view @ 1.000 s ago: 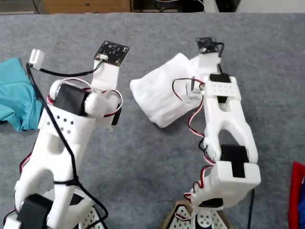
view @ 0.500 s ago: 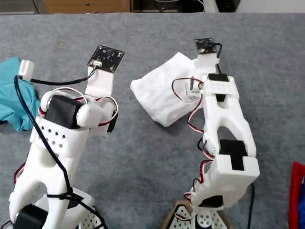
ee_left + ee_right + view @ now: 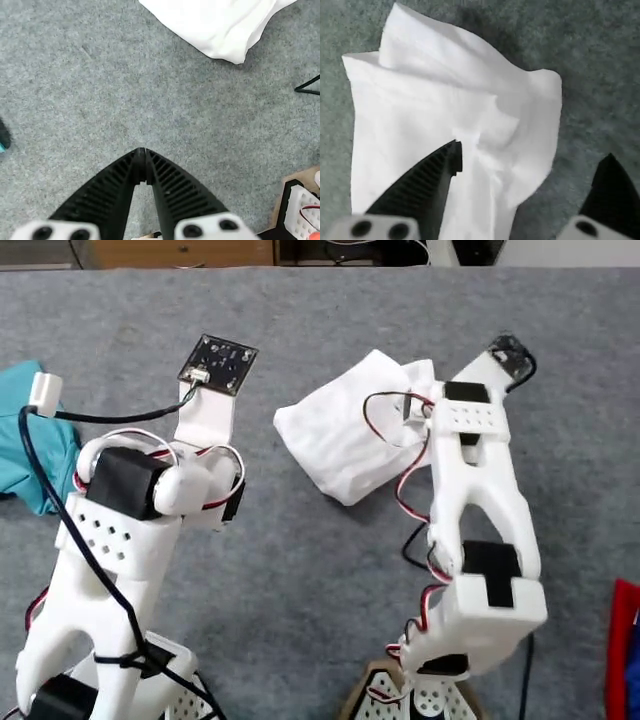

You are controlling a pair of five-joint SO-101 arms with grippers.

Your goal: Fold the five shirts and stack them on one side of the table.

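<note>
Bare table (image 3: 330,570) lies open beyond and beside the white shirt (image 3: 330,440) (a teal shirt (image 3: 50,445) crowds the left edge).

You've got white shirt (image 3: 335,440) folded at table (image 3: 310,580) ctr w/ right arm (image 3: 470,470) over its edge; teal shirt (image 3: 30,445) bunched at left edge, beside left arm (image 3: 130,530).

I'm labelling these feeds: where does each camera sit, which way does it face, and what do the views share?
High view: fixed above the table, looking down; the left arm and right arm show, with the white shirt and a teal shirt.
Left wrist view: on the left arm, looking down past its shut left gripper at grey table.
Right wrist view: on the right arm, looking down past its open right gripper onto the white shirt.
Shared: all three show the white shirt.
</note>
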